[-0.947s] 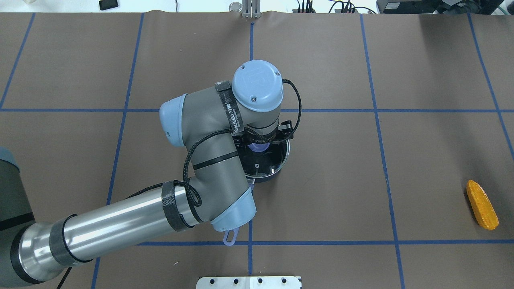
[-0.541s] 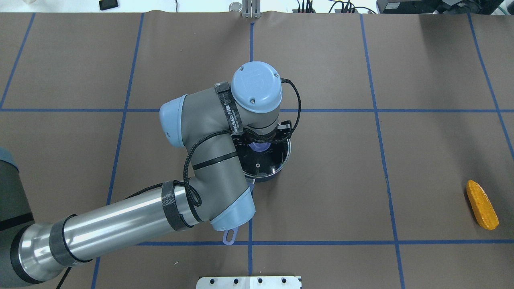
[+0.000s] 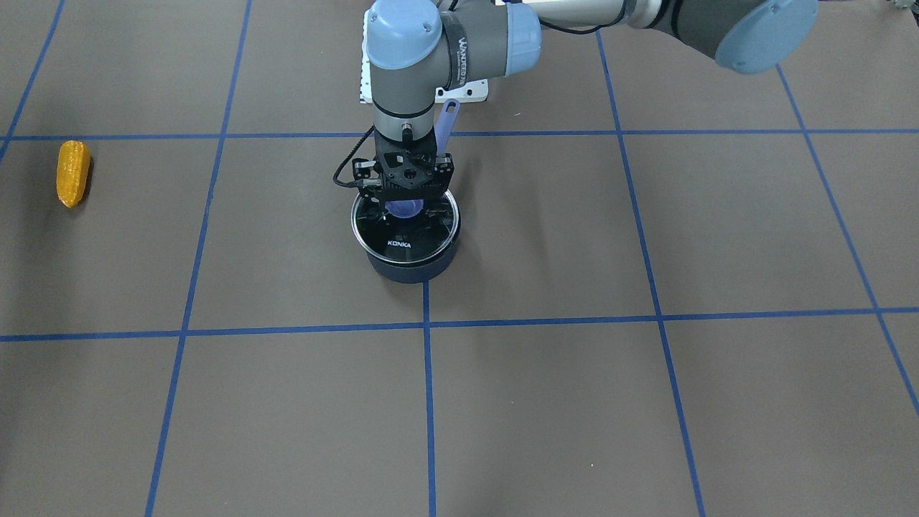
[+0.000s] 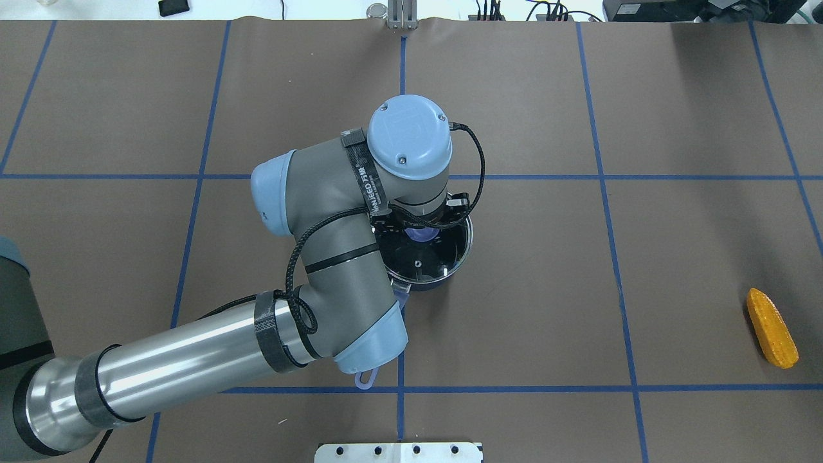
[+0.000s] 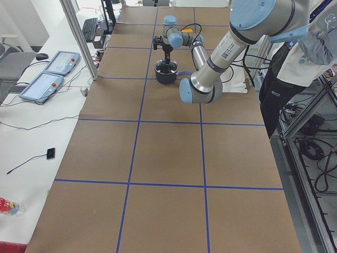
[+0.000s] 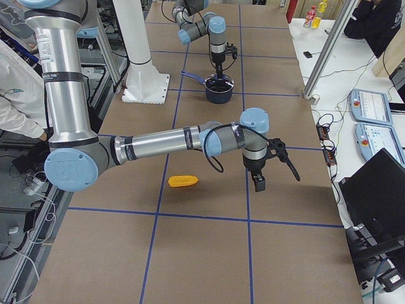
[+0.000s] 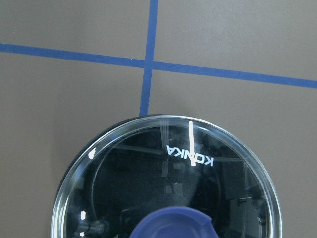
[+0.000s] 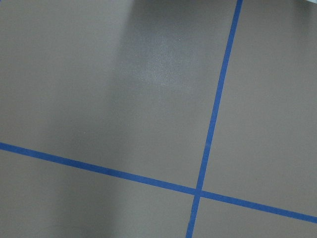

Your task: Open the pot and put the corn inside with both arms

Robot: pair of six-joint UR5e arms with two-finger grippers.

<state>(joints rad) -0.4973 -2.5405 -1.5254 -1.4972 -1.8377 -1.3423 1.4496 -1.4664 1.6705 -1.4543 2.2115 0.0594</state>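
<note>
Left gripper (image 3: pixel 406 203): pointed straight down over the middle of the pot; fingers clamped on the lid's knob (image 3: pixel 403 210).
Right gripper (image 6: pixel 259 185): hangs above the counter (image 3: pixel 646 402) near the corn, shown only in the right side view; its fingers are apart.
Pot (image 3: pixel 411 271): dark blue, mid-counter, with its long lilac handle (image 3: pixel 446 122) toward the robot's base.
Lid (image 3: pixel 409 240): glass, marked KONKA, over the pot; seated or raised, cannot tell.
Corn (image 4: pixel 771 328): lying flat on the counter at the robot's right, well apart from the pot, untouched.
</note>
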